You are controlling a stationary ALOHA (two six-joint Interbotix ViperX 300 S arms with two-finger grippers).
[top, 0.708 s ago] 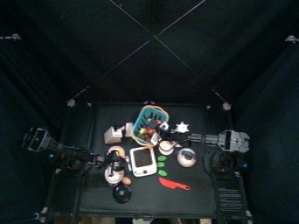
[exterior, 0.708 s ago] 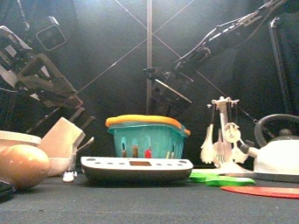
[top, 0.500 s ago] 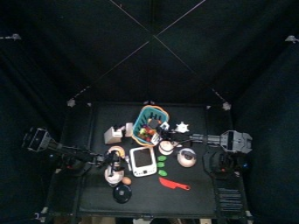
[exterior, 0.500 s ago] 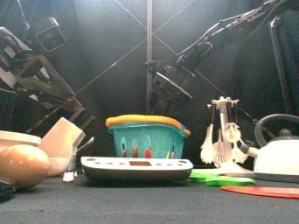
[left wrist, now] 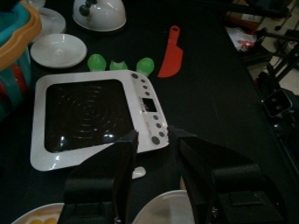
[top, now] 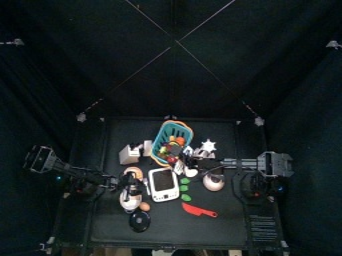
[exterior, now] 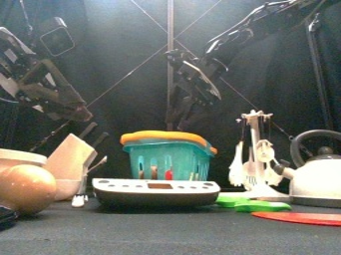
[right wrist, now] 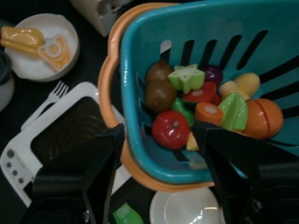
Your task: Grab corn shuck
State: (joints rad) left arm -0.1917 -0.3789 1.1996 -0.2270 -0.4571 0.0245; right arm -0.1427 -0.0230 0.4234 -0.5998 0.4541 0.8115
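Note:
The corn shuck [left wrist: 100,61] is a small flat bright green piece lying on the table between the white device [left wrist: 93,109] and the red elongated item [left wrist: 172,52]; a second green piece [left wrist: 142,65] lies beside it. It shows in the top view [top: 189,185] and the front view [exterior: 246,201]. My left gripper [left wrist: 152,144] is open and empty, well above the bowls left of the device. My right gripper [right wrist: 170,140] is open and empty, high above the teal basket [right wrist: 198,96], away from the shuck.
The basket [exterior: 167,157] holds toy fruit. A white kettle [exterior: 313,169], a utensil rack [exterior: 253,149], a white bowl [left wrist: 59,50], a plate with orange pieces [right wrist: 41,44], and a knife block [exterior: 24,187] crowd the table.
My right gripper has risen higher over the basket. The left arm and the table's things have not moved.

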